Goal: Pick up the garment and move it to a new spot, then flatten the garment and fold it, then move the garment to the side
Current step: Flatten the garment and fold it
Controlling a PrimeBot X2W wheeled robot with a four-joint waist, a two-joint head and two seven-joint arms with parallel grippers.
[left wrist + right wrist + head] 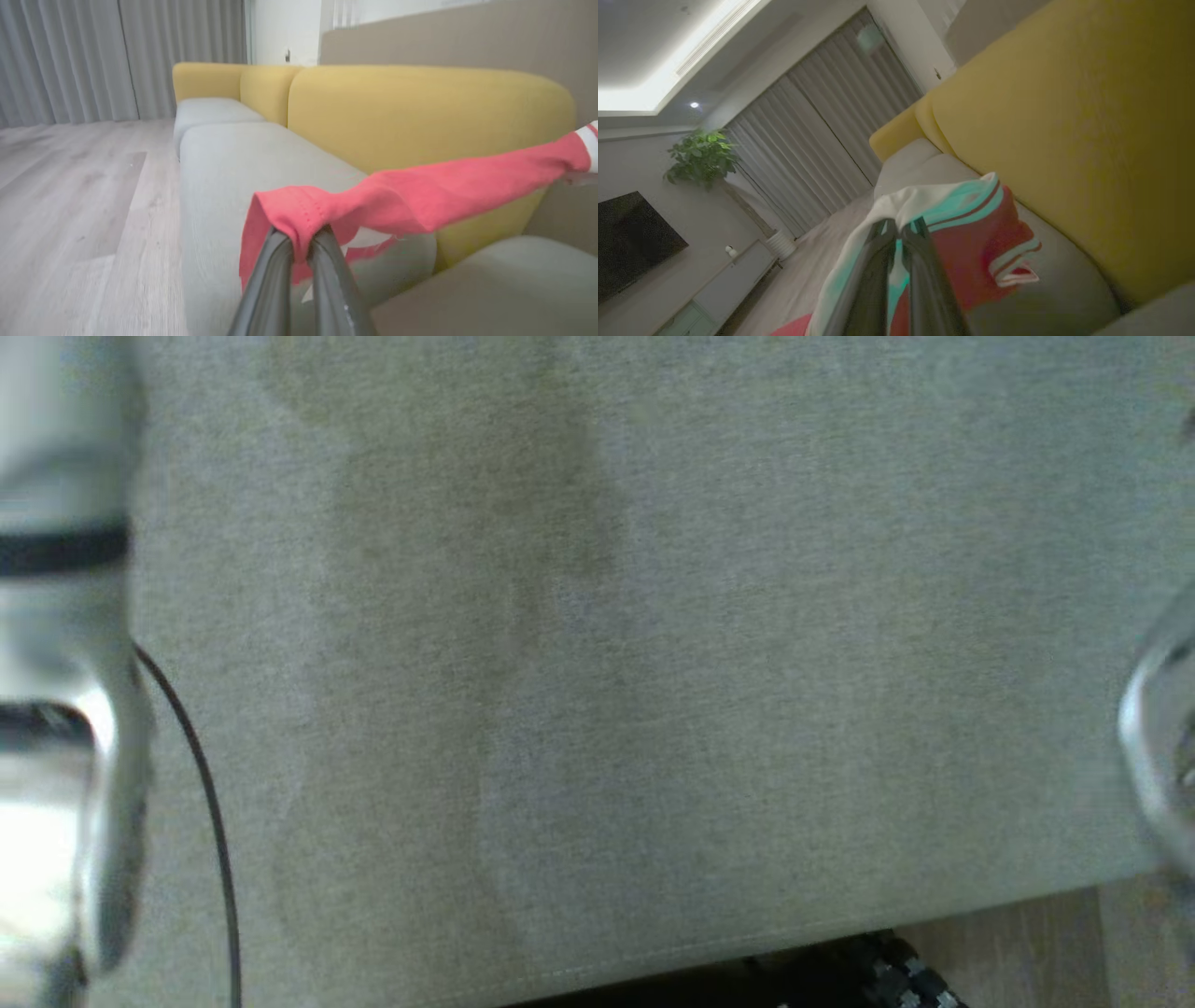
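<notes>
- My left tool (301,233) pinched the red garment (420,196); my right tool (897,226) pinched its striped end.
- I judged this the carrying step; next, lay it flat on the sofa seat (233,158).

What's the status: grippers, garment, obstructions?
Left gripper shut on red fabric garment. Right gripper shut on its striped end. Garment stretched above grey sofa cushion. No obstruction seen.

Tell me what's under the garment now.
The garment hangs between the left gripper and right gripper, above the grey seat cushion, with the yellow backrest behind. The cushion patch behind its drooping fold is covered.
</notes>
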